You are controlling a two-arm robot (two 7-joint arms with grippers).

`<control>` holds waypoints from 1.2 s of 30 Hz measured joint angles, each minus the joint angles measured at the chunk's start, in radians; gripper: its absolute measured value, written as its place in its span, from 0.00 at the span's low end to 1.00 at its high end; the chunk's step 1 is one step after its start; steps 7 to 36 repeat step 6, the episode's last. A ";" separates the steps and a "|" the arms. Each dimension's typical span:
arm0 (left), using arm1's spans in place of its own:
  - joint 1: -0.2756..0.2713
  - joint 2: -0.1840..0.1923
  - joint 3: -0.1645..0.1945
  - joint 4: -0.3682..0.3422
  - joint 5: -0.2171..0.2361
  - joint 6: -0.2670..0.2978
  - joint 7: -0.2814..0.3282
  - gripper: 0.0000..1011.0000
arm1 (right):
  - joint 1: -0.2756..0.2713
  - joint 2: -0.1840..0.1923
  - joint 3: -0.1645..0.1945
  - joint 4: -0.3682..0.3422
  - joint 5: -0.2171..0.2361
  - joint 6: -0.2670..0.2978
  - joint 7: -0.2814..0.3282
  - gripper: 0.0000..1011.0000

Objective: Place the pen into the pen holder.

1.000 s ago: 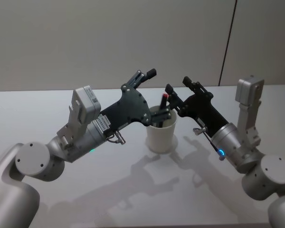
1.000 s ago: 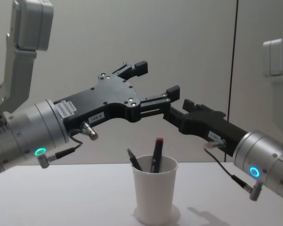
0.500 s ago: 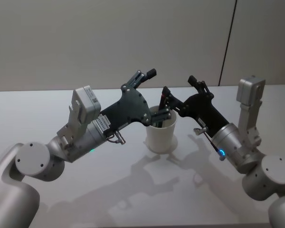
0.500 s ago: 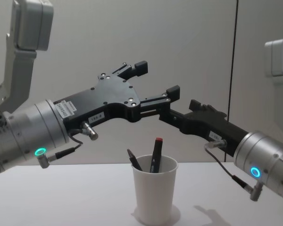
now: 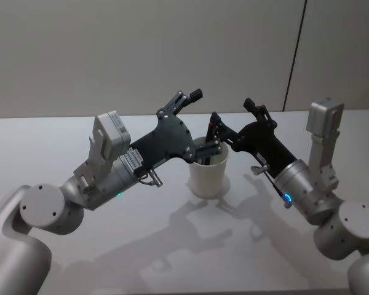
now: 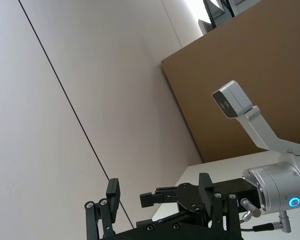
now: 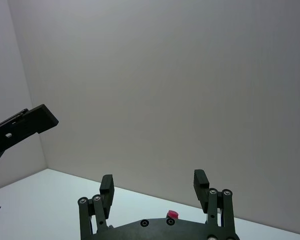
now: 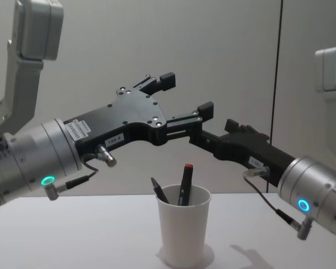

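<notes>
Already the pen (image 8: pixel 185 184) stands inside the pen holder (image 8: pixel 183 231), so the relation that matters now is between the two grippers and the cup below them. Both grippers hang above the cup's mouth and touch nothing. The left gripper (image 8: pixel 182 96) comes from the robot's left, with its fingers spread wide apart and empty, and the cup lies below and a little forward of its fingertips. The right gripper (image 5: pixel 232 115) comes from the robot's right, also with its fingers apart and empty, as the right wrist view (image 7: pixel 153 189) shows, where the red cap of the pen peeks up between them. In the chest view the pen's cap is just below the right gripper's tip, so I judge the right arm to be the nearer one to the pen. The long axis of the pen is close to upright, leaning slightly against the cup's rim, cap end up. It is a dark pen with a red top, and about the upper third rises above the rim. A second dark pen (image 8: pixel 159 189) leans beside it toward the robot's left. The holder is a plain white paper cup, tapered, with a rolled rim, standing upright on the white table (image 5: pixel 61 138). I think the placing is done, and the next move is only to draw the arms back without knocking the cup
</notes>
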 joint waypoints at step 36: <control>0.000 0.000 0.000 0.000 0.000 0.000 0.000 0.99 | 0.000 0.000 0.000 0.000 0.001 0.000 0.000 0.99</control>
